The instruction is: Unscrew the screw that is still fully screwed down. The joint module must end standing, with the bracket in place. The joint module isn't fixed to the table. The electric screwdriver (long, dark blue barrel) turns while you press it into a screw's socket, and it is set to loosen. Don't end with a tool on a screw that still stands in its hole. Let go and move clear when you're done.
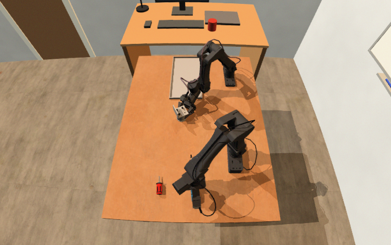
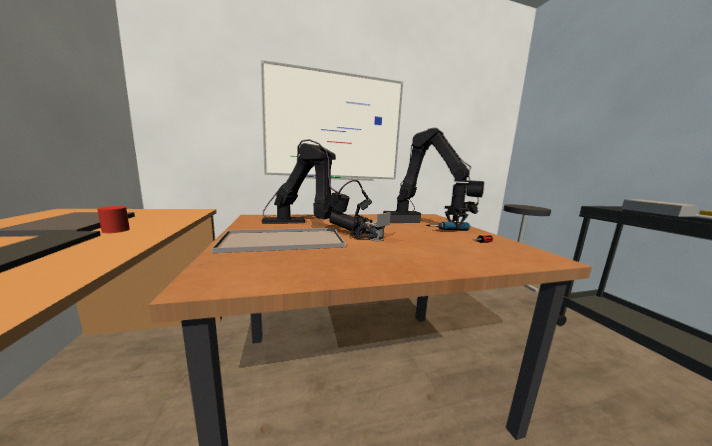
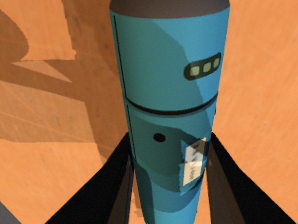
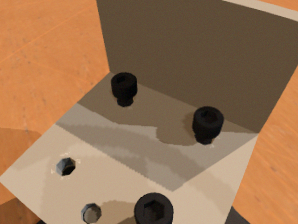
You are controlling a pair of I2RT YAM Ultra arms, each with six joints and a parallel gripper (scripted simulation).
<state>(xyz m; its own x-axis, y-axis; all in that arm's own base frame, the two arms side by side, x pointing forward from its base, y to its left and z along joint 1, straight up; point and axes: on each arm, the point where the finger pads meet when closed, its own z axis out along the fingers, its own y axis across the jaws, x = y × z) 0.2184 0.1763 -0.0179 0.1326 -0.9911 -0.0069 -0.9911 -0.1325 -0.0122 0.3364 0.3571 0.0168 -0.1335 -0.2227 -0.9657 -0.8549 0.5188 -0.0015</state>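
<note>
Across the table, the left gripper (image 1: 191, 194) (image 2: 456, 222) (image 3: 169, 138) straddles the electric screwdriver (image 2: 455, 225) (image 3: 170, 65), fingers part-open, grip uncertain, the right's (image 1: 185, 107) (image 2: 367, 229) part-open at the bracket (image 1: 180, 110) (image 2: 383, 220) (image 4: 190, 60), the unscrewing apparently already done.
</note>
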